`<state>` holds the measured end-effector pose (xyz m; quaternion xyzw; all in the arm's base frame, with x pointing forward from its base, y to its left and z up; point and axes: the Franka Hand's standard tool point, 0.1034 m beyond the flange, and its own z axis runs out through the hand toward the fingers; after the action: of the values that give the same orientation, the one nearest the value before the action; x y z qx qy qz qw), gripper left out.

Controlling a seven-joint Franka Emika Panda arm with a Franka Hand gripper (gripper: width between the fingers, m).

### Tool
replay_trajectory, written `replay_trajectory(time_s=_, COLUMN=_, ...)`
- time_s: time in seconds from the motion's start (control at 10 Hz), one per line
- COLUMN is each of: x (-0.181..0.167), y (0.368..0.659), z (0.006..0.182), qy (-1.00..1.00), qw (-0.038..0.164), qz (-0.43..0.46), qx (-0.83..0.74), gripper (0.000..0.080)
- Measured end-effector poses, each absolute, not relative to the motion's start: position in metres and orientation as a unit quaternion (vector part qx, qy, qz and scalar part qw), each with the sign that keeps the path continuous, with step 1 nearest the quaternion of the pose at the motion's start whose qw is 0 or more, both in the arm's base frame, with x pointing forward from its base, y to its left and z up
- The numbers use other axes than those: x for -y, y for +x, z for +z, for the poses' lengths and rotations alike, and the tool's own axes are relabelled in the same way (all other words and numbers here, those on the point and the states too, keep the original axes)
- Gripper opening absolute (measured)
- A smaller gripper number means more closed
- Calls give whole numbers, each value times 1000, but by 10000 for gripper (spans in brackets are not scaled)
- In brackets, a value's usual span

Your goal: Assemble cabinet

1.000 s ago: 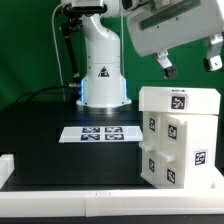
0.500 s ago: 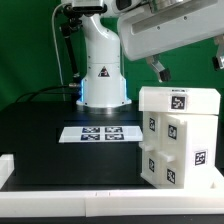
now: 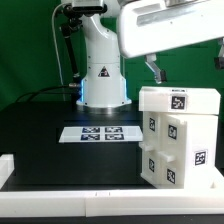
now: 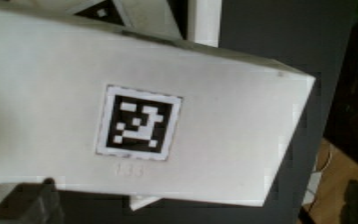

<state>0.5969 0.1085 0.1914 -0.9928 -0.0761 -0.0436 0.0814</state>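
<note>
The white cabinet (image 3: 178, 135) stands on the black table at the exterior view's right, a boxy shell with several black-and-white tags on its top and front. My gripper (image 3: 185, 62) hangs above it, clear of its top, open and empty, with one dark finger (image 3: 152, 68) showing over the left part of the cabinet's top and the other at the exterior view's right edge. In the wrist view the cabinet's top face (image 4: 158, 90) with one tag (image 4: 140, 118) fills most of the picture. My gripper (image 4: 190, 205) shows only dimly there, as dark fingers at the two sides.
The marker board (image 3: 101, 132) lies flat on the black table left of the cabinet. The arm's white base (image 3: 102, 75) stands behind it. A white raised border (image 3: 60, 192) runs along the table's front and left edges.
My gripper has turned in place above the cabinet's top. It stays open. The cabinet has not moved.
</note>
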Motion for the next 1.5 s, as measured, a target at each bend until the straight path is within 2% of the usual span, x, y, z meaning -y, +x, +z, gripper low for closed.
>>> replay_trajectory(time_s=0.5, x=-105, y=599, z=190, qy=-965, qw=68, qz=-57, qx=247, gripper=797)
replay_trajectory(time_s=0.6, x=-103, y=601, z=189, qy=-931, qw=51, qz=-77, qx=352, gripper=797)
replay_trajectory(time_s=1.0, x=-101, y=596, z=179, qy=-843, qw=25, qz=-71, qx=533, gripper=797)
replay_trajectory(time_s=1.3, x=-98, y=593, z=166, qy=-793, qw=16, qz=-60, qx=606, gripper=797)
replay_trajectory(time_s=1.5, x=-94, y=591, z=155, qy=-796, qw=21, qz=-54, qx=603, gripper=797)
